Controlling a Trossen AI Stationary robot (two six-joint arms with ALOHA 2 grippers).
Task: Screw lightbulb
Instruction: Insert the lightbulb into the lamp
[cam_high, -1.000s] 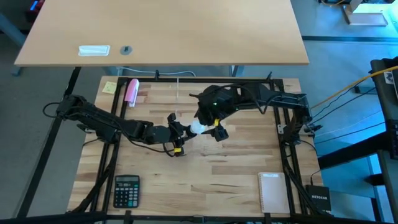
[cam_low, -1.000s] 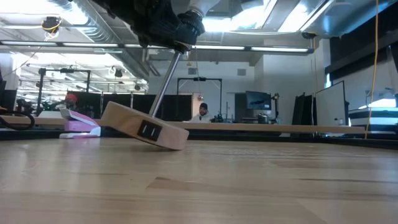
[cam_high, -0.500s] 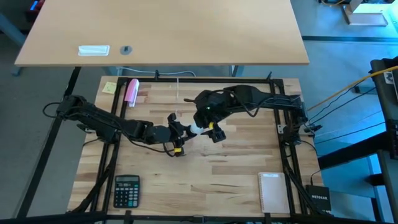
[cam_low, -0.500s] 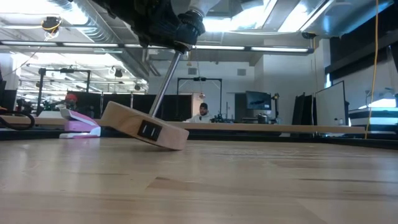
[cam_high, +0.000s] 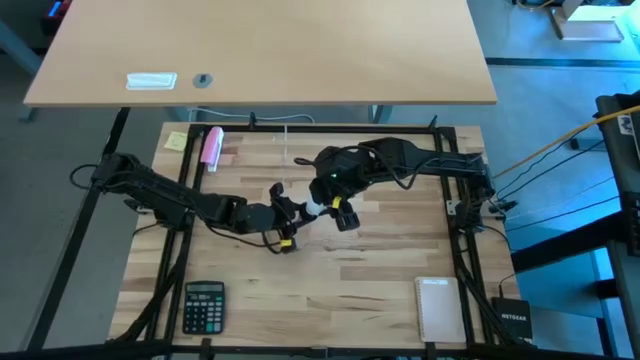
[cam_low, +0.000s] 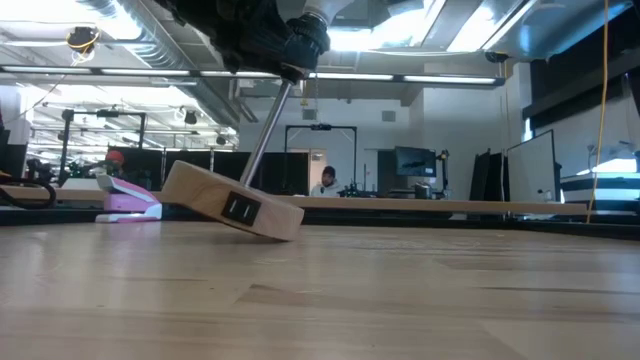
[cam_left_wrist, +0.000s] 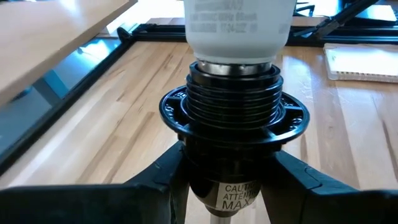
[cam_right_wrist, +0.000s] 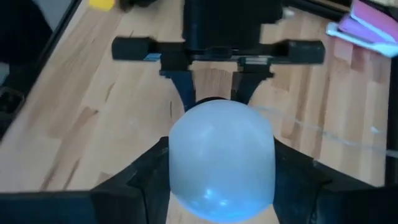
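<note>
The white lightbulb (cam_high: 314, 207) sits with its silvery screw base in the black threaded socket (cam_left_wrist: 233, 118) at the table's middle. The socket tops a thin metal rod (cam_low: 262, 130) on a wooden base (cam_low: 230, 205), which is tilted; only its lower edge is near the table. My left gripper (cam_high: 292, 212) is shut on the socket. My right gripper (cam_high: 325, 205) is shut on the bulb (cam_right_wrist: 221, 155), facing the left gripper. My left gripper pinches the socket's lower body (cam_left_wrist: 230, 186) between its two fingers (cam_left_wrist: 155, 183), below the threaded collar. It comes level from the table's left. The lamp is held tilted, its wooden base tipped up off the table. My right gripper pinches the bulb's round glass end (cam_right_wrist: 221, 134) between its two fingers (cam_right_wrist: 146, 168), one on each side. It comes steeply down from the table's right, along the bulb's axis. The bulb stands in the socket, clear of the table.
A calculator (cam_high: 204, 305) lies at the near left and a notebook (cam_high: 436, 308) at the near right. A pink stapler (cam_high: 211, 146) and a yellow note (cam_high: 177, 140) lie at the far left. A person (cam_low: 326, 180) sits in the room behind.
My right gripper has turned about its own axis while closing on the bulb, and its wrist has shifted a little toward the table's left. The socket, rod and tilted wooden base have stayed where they were.
</note>
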